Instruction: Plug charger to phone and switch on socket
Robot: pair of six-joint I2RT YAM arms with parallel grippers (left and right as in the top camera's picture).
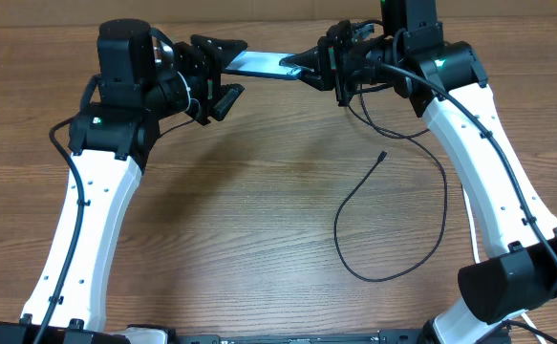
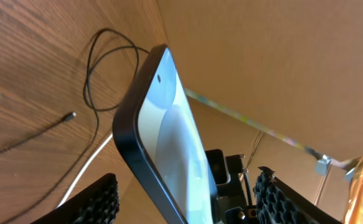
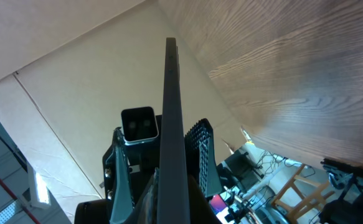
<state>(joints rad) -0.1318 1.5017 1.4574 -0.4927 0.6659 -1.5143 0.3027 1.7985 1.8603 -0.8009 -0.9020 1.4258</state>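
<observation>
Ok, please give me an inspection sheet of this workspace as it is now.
Surface: wooden table.
Job's things: phone held above the table between the arms; charger loose on the table, tip not in the phone; socket not seen.
Clutter: nothing seen.
Grippers: right tool shut on one end of the phone; left tool open around the other end.
Cables: charger makes one wide loop, tip free.
Surroundings: brown board behind the table.

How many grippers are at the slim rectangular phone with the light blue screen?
2. The right gripper is shut on one short end of the phone; the left gripper stands open around the opposite end. Neither is hidden.
</observation>
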